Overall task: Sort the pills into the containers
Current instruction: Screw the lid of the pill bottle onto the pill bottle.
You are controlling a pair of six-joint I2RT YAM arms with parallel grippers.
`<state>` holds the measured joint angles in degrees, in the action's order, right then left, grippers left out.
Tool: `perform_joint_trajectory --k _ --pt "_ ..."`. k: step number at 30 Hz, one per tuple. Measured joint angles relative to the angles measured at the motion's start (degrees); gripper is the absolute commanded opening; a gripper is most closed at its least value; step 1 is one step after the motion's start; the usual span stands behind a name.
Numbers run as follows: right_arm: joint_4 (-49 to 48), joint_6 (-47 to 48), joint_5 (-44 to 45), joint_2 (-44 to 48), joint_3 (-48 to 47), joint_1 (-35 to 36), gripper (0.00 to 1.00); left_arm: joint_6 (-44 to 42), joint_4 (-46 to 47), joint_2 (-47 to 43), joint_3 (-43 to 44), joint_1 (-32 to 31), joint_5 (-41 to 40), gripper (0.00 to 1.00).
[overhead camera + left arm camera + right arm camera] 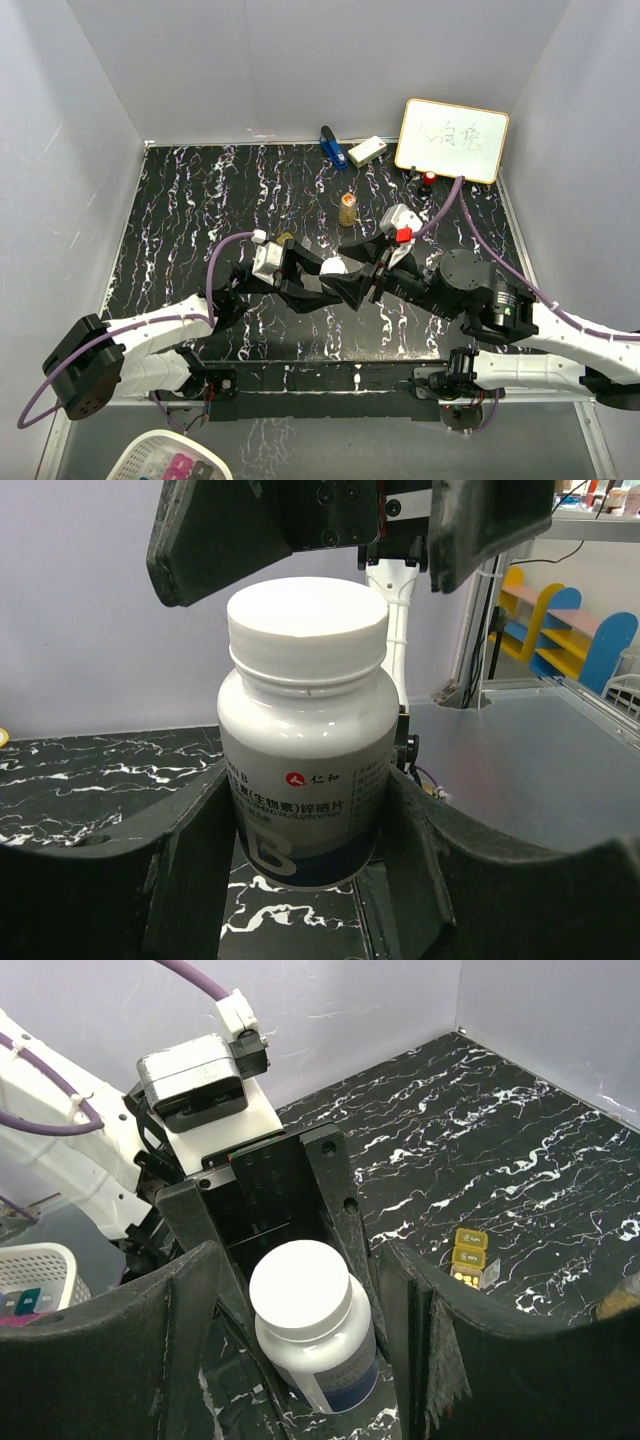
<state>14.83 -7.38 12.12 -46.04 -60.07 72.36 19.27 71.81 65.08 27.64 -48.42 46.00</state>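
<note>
A white-capped pill bottle with a white body and dark blue lower band stands upright between my left gripper's fingers, which are shut on its sides. My right gripper is open, its fingers straddling the white cap with gaps on both sides. In the top view both grippers meet at mid-table around the bottle. A golden-amber bottle stands behind them. A small clear pillbox with yellow sections lies on the table, one lid open with pills showing.
At the back stand a blue object, a white block and a whiteboard, with a small red-topped item near it. A white basket sits off the table at the near left.
</note>
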Motion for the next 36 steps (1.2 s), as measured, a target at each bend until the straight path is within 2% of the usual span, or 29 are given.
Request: perform_joint_trajectory --k 8,17,28,32,35,36 --pt "0.39 0.0 0.2 -1.14 0.0 0.0 0.6 -0.15 -0.35 0.0 0.07 0.0 0.0 0.0" --pt "0.92 0.0 0.22 -1.42 0.0 0.0 0.52 -0.11 -1.97 -0.04 1.49 0.0 0.04 0.0" --pt "1.25 0.02 0.85 -1.46 0.0 0.0 0.21 0.04 -2.73 -0.59 1.51 0.0 -0.85 0.0" --pt "0.85 0.02 1.57 -1.97 0.0 0.0 0.11 -0.24 -4.7 -1.57 1.51 0.0 -2.32 0.0" --pt "0.33 0.04 2.78 -2.6 0.0 -0.02 0.0 -0.96 -7.19 -2.62 1.51 0.0 -3.89 0.0" --pt "0.09 0.04 3.3 -2.86 0.0 -0.02 0.0 -1.4 -8.2 -3.04 1.51 0.0 -4.68 0.0"
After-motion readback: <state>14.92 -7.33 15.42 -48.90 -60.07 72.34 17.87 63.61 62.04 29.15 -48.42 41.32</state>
